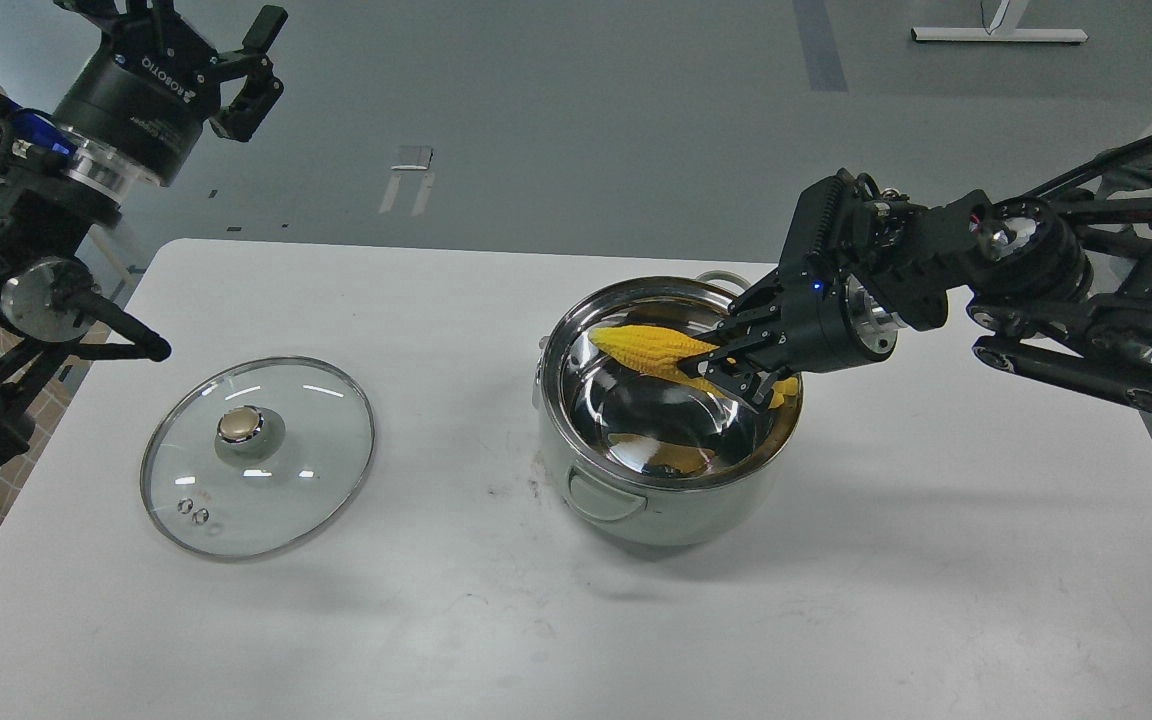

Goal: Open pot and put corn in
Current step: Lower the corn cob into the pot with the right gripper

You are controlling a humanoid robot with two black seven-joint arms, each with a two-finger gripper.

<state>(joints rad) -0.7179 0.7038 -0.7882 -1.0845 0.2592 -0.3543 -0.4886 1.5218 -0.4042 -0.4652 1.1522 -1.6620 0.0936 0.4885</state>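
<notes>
The pot (pixel 636 500) stands open at the table's middle, shiny inside, with loop handles front and back. My right gripper (pixel 731 365) is shut on the yellow corn (pixel 651 347) and holds it over the pot's mouth, tapered end pointing left, just at rim height. The corn's reflection shows on the pot's inner wall. My left gripper (pixel 201 50) is open and empty, raised at the far left above the table's back corner.
The glass lid (pixel 258 455) with a brass-coloured knob lies flat on the white table (pixel 936 560), left of the pot. The table's right edge is near my right arm.
</notes>
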